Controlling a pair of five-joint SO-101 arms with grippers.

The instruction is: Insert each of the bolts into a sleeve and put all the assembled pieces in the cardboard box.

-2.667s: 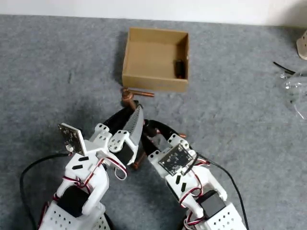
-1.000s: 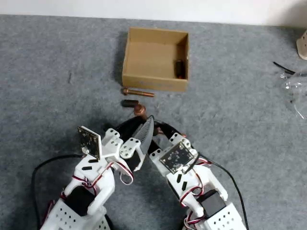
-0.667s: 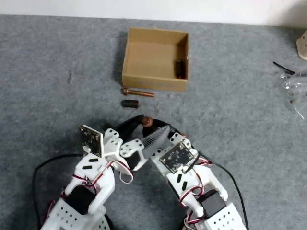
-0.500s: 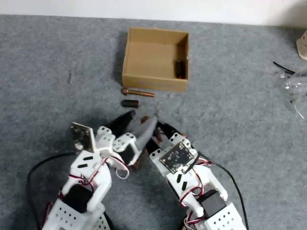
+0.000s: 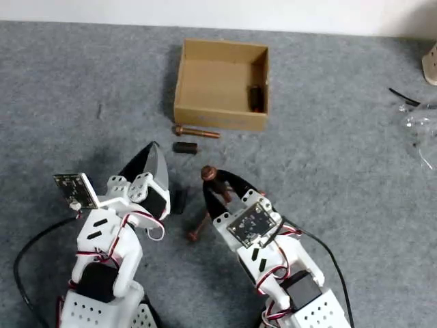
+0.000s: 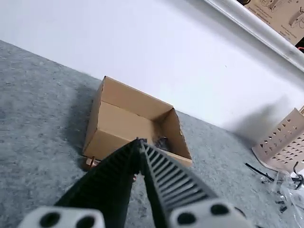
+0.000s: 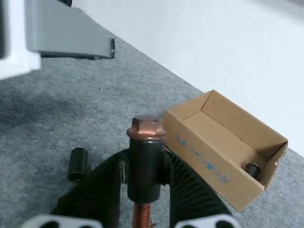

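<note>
My right gripper (image 5: pixel 211 188) is shut on a black sleeve (image 7: pixel 146 164) with a copper bolt (image 7: pixel 147 127) standing upright in it, head on top. My left gripper (image 5: pixel 151 159) is shut on nothing and points toward the cardboard box (image 5: pixel 220 117) from the left of the held piece; its closed fingertips (image 6: pixel 139 142) line up with the box (image 6: pixel 124 129). One assembled piece (image 5: pixel 257 98) lies in the box's right end. A loose bolt (image 5: pixel 196 132) and a loose black sleeve (image 5: pixel 184 147) lie just in front of the box.
Another bolt (image 5: pixel 198 228) and a dark sleeve-like piece (image 5: pixel 179 200) lie on the grey carpet between the arms. Clear plastic and black wires (image 5: pixel 415 117) sit at the far right, with a perforated beige part (image 5: pixel 430 63) at the edge.
The left gripper, close against the right gripper and the bolt a second ago, opened, swung away to the left and is now shut. The right gripper keeps the bolt and sleeve.
</note>
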